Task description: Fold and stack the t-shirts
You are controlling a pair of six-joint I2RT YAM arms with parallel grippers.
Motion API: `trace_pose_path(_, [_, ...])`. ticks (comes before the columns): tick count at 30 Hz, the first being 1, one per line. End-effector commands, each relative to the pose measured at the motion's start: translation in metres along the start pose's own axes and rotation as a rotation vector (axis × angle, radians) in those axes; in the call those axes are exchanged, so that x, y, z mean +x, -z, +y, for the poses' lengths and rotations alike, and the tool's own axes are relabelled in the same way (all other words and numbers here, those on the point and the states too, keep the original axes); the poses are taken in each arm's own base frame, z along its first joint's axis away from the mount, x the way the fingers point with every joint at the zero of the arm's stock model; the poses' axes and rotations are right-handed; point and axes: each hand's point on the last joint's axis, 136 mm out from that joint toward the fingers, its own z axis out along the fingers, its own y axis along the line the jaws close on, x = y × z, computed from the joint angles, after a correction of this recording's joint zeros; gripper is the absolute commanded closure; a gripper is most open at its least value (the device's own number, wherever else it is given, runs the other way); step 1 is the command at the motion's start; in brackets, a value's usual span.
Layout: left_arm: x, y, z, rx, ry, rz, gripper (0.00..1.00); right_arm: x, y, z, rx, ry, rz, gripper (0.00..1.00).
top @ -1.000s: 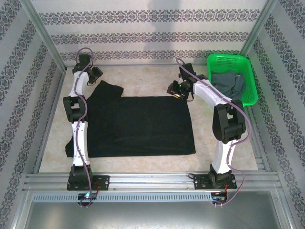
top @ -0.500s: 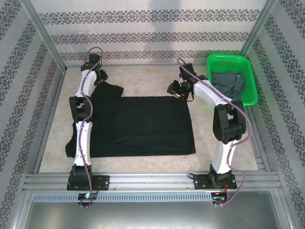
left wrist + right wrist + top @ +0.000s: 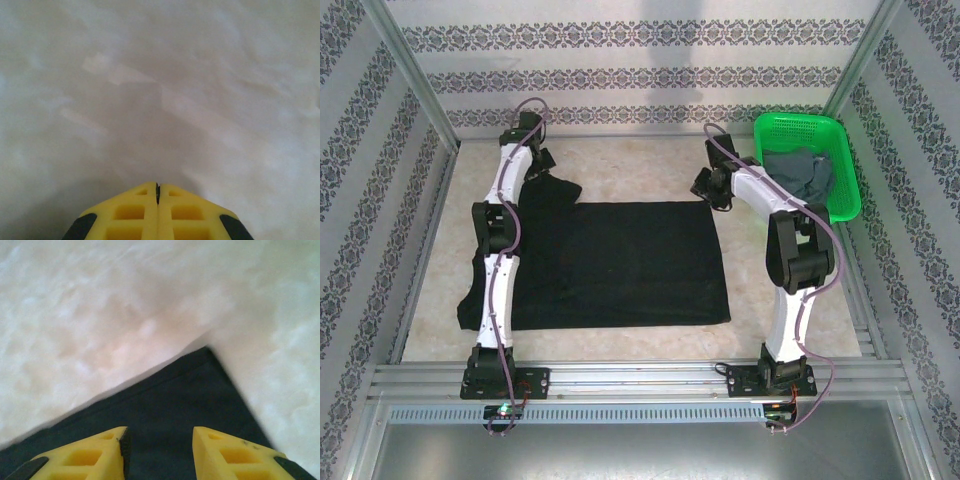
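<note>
Black cloth covers the middle of the pale table (image 3: 650, 165): the black t-shirt (image 3: 620, 260) lies spread flat, with one sleeve (image 3: 555, 190) pointing toward the far left corner. The left gripper (image 3: 542, 162) sits at the far edge of that sleeve. In its wrist view its yellow fingers (image 3: 130, 212) are pressed together tip to tip, no cloth showing between them and bare table ahead. The right gripper (image 3: 705, 188) hangs over the shirt's far right corner, its jaws apart and holding nothing. The dark grey t-shirt (image 3: 800, 175) lies crumpled in the green basket (image 3: 847, 200) at the far right.
</note>
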Motion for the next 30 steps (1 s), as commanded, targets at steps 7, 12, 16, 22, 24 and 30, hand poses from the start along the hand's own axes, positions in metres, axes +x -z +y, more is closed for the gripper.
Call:
trace_pose_path(7, [-0.011,0.081,-0.012,0.022,-0.026,-0.044,1.00,-0.022,-0.046,-0.018,0.082,-0.003,0.033,0.61])
trace_pose_path(12, [-0.005,0.088,-0.011,0.028,-0.058,-0.015,1.00,-0.021,-0.059,-0.007,0.052,0.041,0.078,0.64])
trace_pose_path(16, [-0.002,0.095,-0.012,0.034,-0.070,-0.006,1.00,-0.014,-0.062,-0.013,0.076,0.046,0.109,0.69])
trace_pose_path(22, [-0.004,0.102,-0.014,0.050,-0.062,-0.013,1.00,-0.011,-0.058,-0.032,0.163,0.075,0.109,0.68])
trace_pose_path(24, [-0.003,0.103,-0.015,0.053,-0.063,-0.007,1.00,-0.011,-0.058,-0.034,0.179,0.091,0.111,0.66])
trace_pose_path(30, [-0.001,0.108,-0.017,0.062,-0.061,-0.003,1.00,-0.011,-0.067,-0.019,0.138,0.105,0.147,0.68])
